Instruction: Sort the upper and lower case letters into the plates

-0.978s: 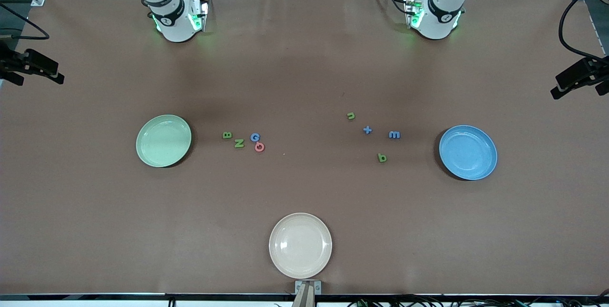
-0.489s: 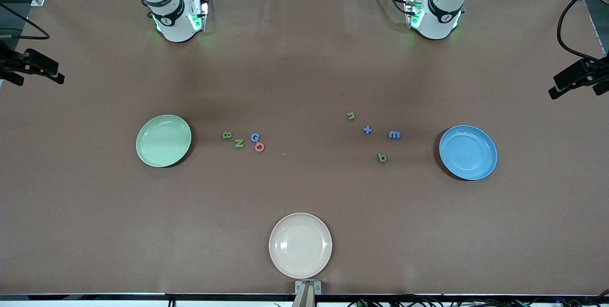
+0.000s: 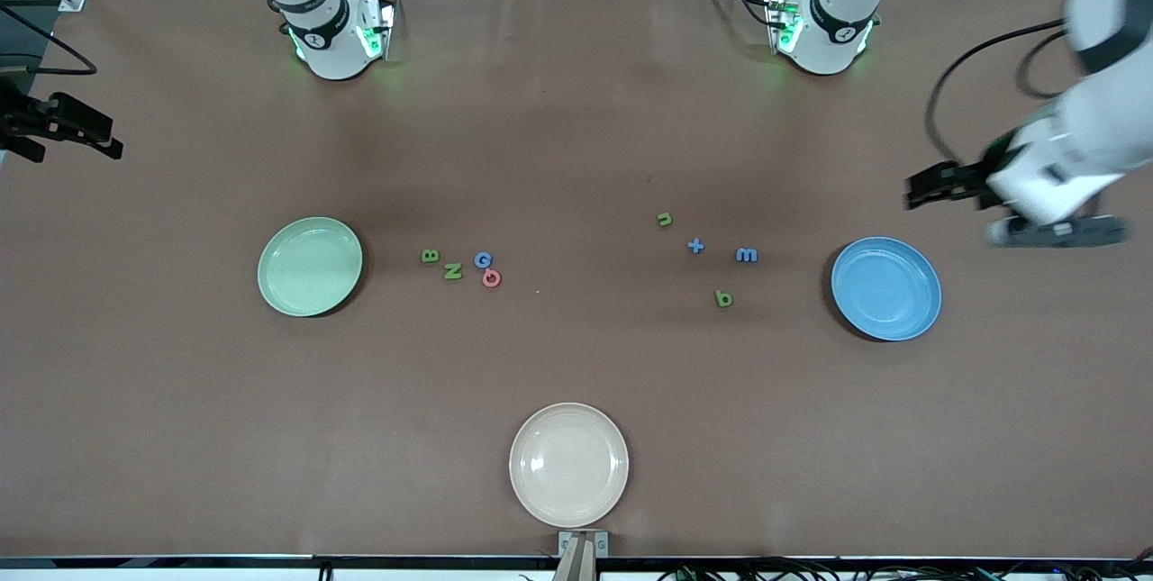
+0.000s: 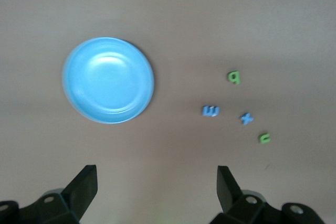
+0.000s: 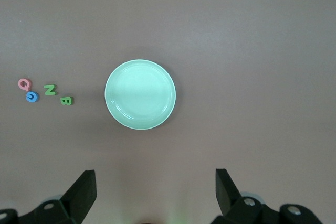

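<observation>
the left gripper (image 4: 156,192) hung in the air with its fingers spread wide and nothing between them, over the table at the left arm's end, near the blue plate (image 3: 885,288). the right gripper (image 5: 155,192) was also wide open and empty, up over the right arm's end of the table; this arm seemed to wait.

no letter was in any plate yet. four capital letters lay in a small group beside the mint green plate (image 3: 310,266): a green b (image 3: 431,256), a green n (image 3: 453,271), a blue g (image 3: 484,259) and a pink q (image 3: 491,278), the last two touching. the small letters lay apart from each other near the blue plate: a green u (image 3: 665,220), a blue m (image 3: 747,255), a green b (image 3: 723,299), and a blue piece like a plus (image 3: 695,246), maybe a t. the cream plate (image 3: 568,464) stood nearest to the front camera, not part of the sorting.

i judged the step in hand to be the first reach by the left arm. to do it well, it should take the blue m, which was the closest to the blue plate, come down straight above it, and close across its thin sides. the pieces were small and flat, so the fingers must go almost to the table.
</observation>
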Motion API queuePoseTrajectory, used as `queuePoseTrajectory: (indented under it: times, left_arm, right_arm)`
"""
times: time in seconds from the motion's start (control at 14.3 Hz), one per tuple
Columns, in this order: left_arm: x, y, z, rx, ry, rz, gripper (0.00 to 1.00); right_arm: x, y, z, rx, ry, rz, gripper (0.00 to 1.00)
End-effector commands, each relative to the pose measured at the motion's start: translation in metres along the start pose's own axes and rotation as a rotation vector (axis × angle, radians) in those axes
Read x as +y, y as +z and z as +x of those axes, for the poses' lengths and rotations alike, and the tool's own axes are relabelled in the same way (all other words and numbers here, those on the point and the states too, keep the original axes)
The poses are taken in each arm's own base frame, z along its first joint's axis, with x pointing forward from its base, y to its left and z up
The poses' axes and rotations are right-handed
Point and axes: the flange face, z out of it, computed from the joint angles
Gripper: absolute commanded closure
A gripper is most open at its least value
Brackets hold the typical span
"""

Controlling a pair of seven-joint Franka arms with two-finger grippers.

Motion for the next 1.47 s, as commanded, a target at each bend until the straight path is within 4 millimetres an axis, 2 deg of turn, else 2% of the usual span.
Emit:
queuePoseTrajectory:
  times: [0.0,0.14,0.28,0.56,0.98,1.26,1.4]
  left_arm:
    - [0.046,0.062,-0.019,0.048,-0.063,-0.009,0.0]
    - [0.071,0.116,-0.03,0.087,-0.084,-0.023,0.0]
    - [0.085,0.16,-0.039,0.117,-0.088,-0.043,0.0]
    - [0.102,0.232,-0.045,0.114,-0.053,-0.065,0.0]
    - [0.107,0.306,-0.046,0.134,-0.051,0.006,0.0]
    - [0.106,0.324,-0.05,0.129,-0.036,0.039,0.01]
    - [0.105,0.328,-0.052,0.126,-0.024,0.048,0.09]
  right_arm:
    - [-0.003,-0.003,-0.007,0.004,-0.009,-0.015,0.0]
    - [-0.003,-0.003,-0.007,0.004,-0.009,-0.015,0.0]
    - [-0.002,-0.003,-0.007,0.004,-0.008,-0.015,0.0]
    - [-0.001,-0.003,-0.008,0.004,-0.006,-0.015,0.0]
    - [-0.002,-0.003,-0.007,0.004,-0.006,-0.013,0.0]
    - [-0.002,-0.003,-0.007,0.003,-0.005,-0.012,0.0]
    - [-0.002,-0.003,-0.007,0.001,-0.005,-0.011,0.0]
